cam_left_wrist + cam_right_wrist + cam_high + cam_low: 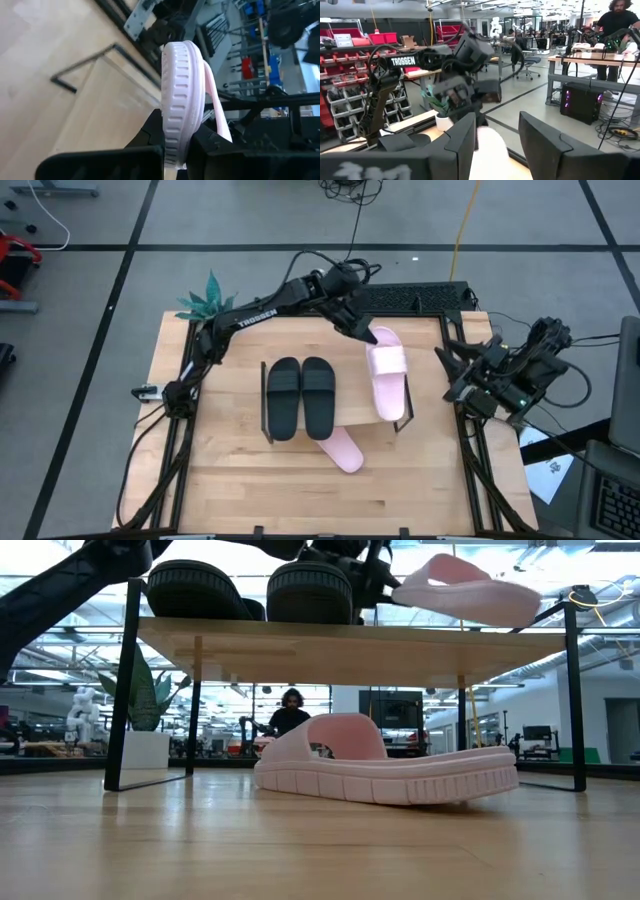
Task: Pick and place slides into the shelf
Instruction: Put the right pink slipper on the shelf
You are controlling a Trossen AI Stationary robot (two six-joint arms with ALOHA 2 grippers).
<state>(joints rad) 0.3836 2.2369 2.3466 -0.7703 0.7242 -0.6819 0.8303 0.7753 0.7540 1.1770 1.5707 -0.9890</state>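
The shelf [350,395] stands mid-table, its light board [350,640] on a thin black frame. Two black slides [300,395] lie side by side on its left half. Over its right half is a pink slide [387,375], and my left gripper [368,332] is shut on its far end. In the low view this slide [470,585] tilts, far end higher; whether its near end touches the board, I cannot tell. The other pink slide [342,448] lies sole-down on the table, partly under the shelf [385,765]. My right gripper [450,377] waits open at the table's right edge, nothing between its fingers [465,145]. My left gripper pinches the pink slide's sole at its far end [175,142] between the two fingers [150,135], one on each flat face, with the ribbed edge showing between them. The fingers come slanting down from the far left, along the slide. The slide reaches out toward the near edge.
A potted plant [208,298] stands at the table's far-left corner. A dark flat device [410,298] sits at the far edge behind the shelf. Bare wood [300,490] lies near the front edge. A person [290,710] shows in the room beyond.
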